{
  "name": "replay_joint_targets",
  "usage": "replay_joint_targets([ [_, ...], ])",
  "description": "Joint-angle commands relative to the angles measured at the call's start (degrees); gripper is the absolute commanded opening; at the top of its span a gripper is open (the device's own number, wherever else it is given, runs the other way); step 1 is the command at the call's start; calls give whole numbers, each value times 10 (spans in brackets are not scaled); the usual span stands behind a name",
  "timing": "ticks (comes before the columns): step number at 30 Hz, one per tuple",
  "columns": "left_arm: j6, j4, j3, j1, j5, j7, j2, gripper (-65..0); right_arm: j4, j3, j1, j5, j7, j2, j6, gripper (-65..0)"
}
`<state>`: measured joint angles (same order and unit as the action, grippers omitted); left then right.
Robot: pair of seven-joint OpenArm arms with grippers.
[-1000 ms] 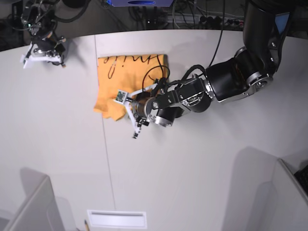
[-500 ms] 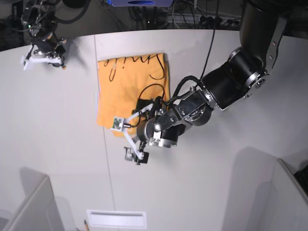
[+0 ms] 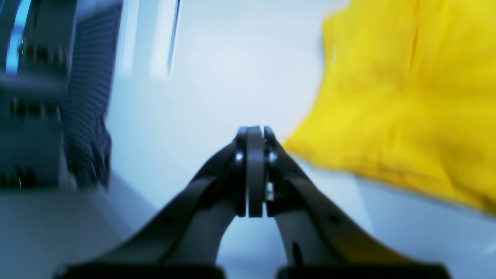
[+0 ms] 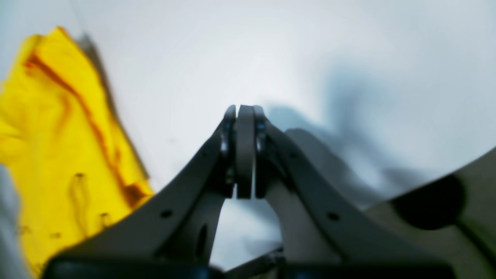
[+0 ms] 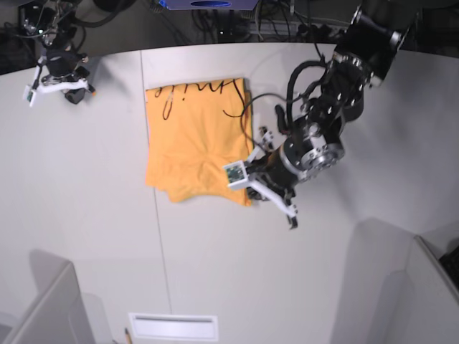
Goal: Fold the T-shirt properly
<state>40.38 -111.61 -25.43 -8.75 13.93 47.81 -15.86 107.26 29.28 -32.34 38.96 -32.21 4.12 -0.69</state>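
table (image 5: 86, 215): white, mostly bare | t-shirt (image 5: 197, 140): folded flat mid-table, black cursive along far edge, can't read it | left gripper (image 5: 276, 201): angled low off shirt's near corner, jaws together, nothing held | right gripper (image 5: 56, 82): far corner, jaws together too

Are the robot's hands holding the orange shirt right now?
No. Both the left gripper and right gripper are shut on nothing; the T-shirt lies loose on the table.

Both arms are apart, left pincer (image 3: 255, 170) and right pincer (image 4: 245, 151) closed empty.
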Motion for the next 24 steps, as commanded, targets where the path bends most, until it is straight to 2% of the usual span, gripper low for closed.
replay_joint_targets([
  [1,-4,-20,17,18,4,-12,3,-650,14,-3,-2,-25,28,6,9,-650],
  [3,-4,-28,50,70,6,-14,3,-650,20,-17,-8,-87,58,5,28,-650],
  [5,-4,-27,85,124,6,-53,-8,-650,26,-27,-27,-134,94,-5,51,-650],
  [8,-4,-24,130,218,6,-199,-25,-650,36,-27,-59,-201,186,-42,79,-650],
  [12,-4,-14,143,337,6,-413,-58,-650,36,-27,-98,-288,308,-83,79,-650],
  [15,-4,-10,148,410,6,-521,-79,-650,38,-26,-138,-339,370,-108,79,-650],
  [18,-4,-10,157,470,6,-560,-104,-650,38,-30,-181,-354,393,-114,79,-650],
  [24,-4,-9,200,580,12,-561,-114,-650,21,-66,-254,-355,392,-112,79,-650],
])
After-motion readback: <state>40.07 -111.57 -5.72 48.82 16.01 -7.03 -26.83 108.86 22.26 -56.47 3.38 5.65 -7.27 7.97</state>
